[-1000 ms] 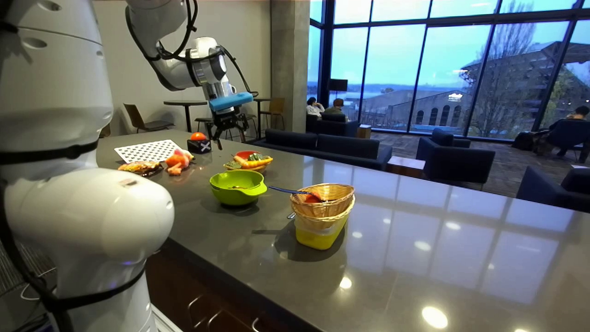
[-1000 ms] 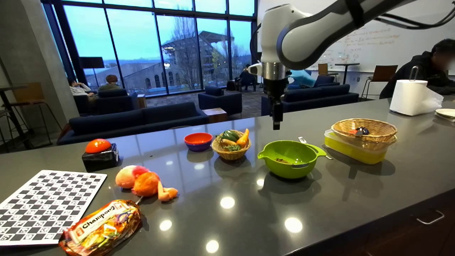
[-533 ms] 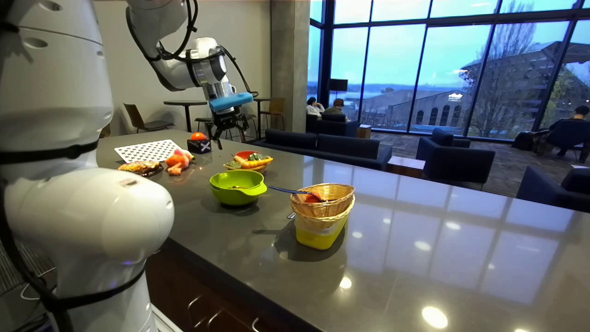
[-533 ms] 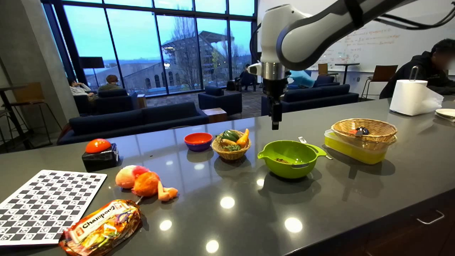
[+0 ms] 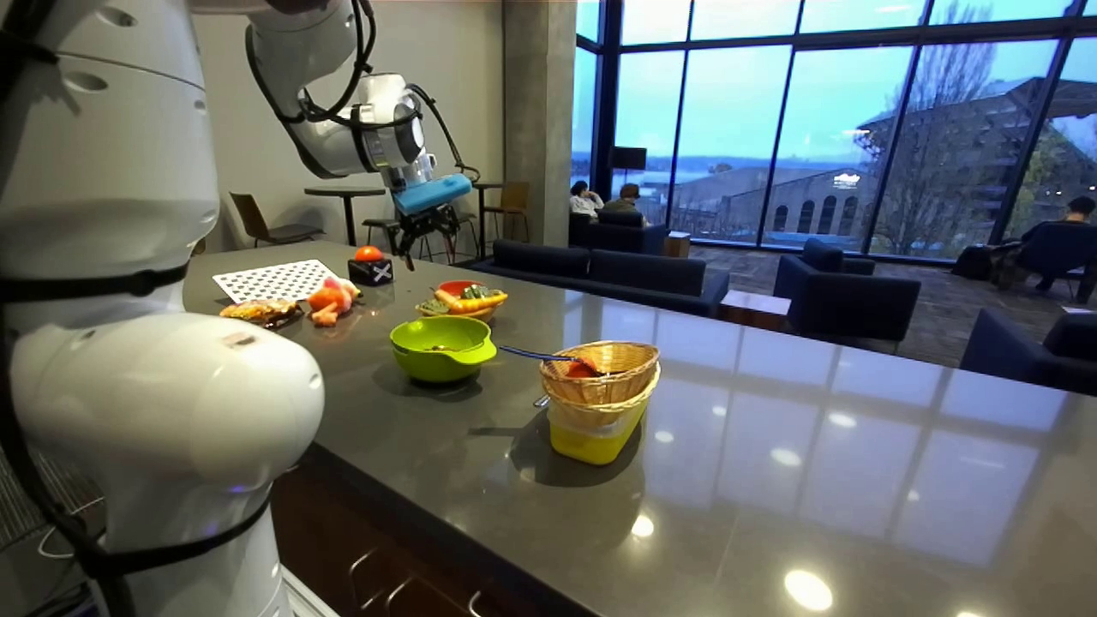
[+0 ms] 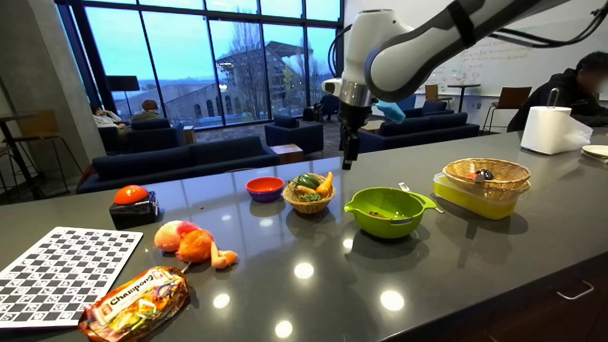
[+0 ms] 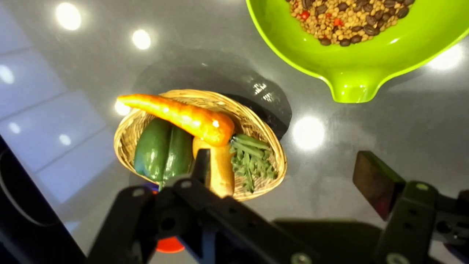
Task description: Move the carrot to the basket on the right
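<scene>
The orange carrot (image 7: 183, 117) lies across the top of a small wicker basket (image 7: 281, 165) in the wrist view. With it are a green pepper (image 7: 152, 146), a yellow-orange vegetable (image 7: 221, 172) and a leafy green piece (image 7: 254, 161). Both exterior views also show this carrot (image 6: 326, 185). The basket on the right (image 6: 498, 187) is wicker and rests on a yellow container (image 6: 475, 202); a red item and a dark one sit inside. My gripper (image 7: 289, 172) hangs tilted above the counter near the small basket. Its jaws stand wide apart, holding nothing.
A lime-green bowl (image 6: 389, 225) of beans and grains stands between the two baskets. Beside the small basket is a red and purple bowl (image 6: 264, 190). A black box with an orange button (image 6: 134, 211), a plush toy (image 6: 194, 244) and a noodle packet (image 6: 137, 304) lie farther off.
Over the last half second my gripper has swung toward the small basket and tilted. It was almost still before that. The objects on the counter have not moved.
</scene>
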Robot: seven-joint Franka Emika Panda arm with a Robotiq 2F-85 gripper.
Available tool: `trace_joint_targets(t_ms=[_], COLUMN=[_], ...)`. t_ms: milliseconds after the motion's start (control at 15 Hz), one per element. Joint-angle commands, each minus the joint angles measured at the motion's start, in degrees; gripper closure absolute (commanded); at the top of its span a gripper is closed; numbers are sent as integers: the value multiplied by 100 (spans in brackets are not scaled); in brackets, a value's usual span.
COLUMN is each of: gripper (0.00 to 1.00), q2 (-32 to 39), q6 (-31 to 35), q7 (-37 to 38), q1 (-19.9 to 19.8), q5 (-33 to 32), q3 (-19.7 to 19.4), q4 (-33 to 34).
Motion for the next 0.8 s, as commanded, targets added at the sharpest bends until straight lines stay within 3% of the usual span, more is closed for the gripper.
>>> trace_joint_targets(t_ms=[0, 733], gripper=[0, 0], q2=[227, 1080], q6=[313, 786], q7=[-382, -1377], q1=[-54, -433], q5=[270, 1253], q3=[37, 97], q4=[160, 580])
